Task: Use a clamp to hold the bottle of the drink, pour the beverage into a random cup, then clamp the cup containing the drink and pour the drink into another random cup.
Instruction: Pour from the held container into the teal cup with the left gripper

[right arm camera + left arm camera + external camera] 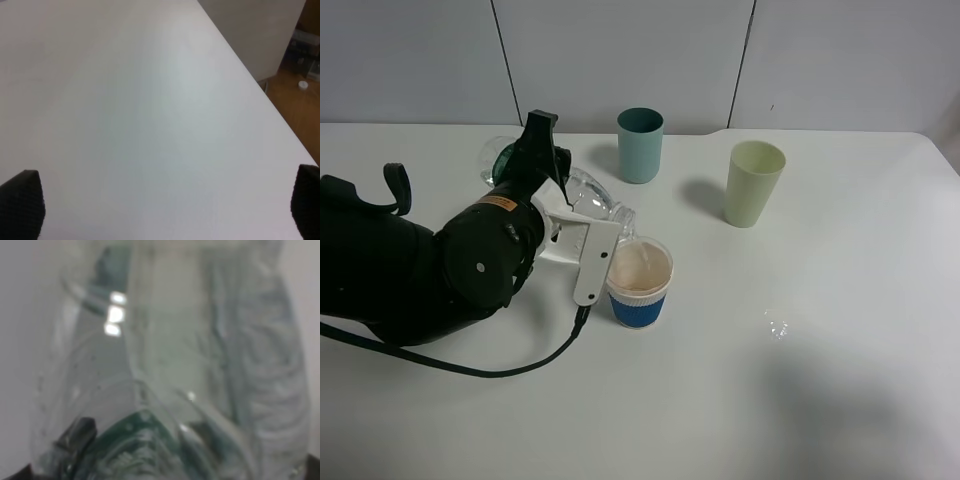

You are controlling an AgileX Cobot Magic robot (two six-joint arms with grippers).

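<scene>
High view: my left gripper (568, 200) clamps the tilted clear plastic bottle (603, 208), mouth over the blue-sleeved white paper cup (640, 283) beside my white finger; tip slowly, mouth inside the rim | Left wrist: bottle (165, 365) fills the space between my fingers | Right wrist: right gripper (165, 210) spread wide, holding nothing

A white matt worktop (840, 400) fills most of the scene, and its far right corner is rounded. Behind it stands a pale grey wall (620, 50) of flat panels divided by thin dark seams (502, 60). Past the worktop's edge, the right wrist view shows a brown wooden floor (295, 117). The light is soft and even, with faint shadows.
</scene>
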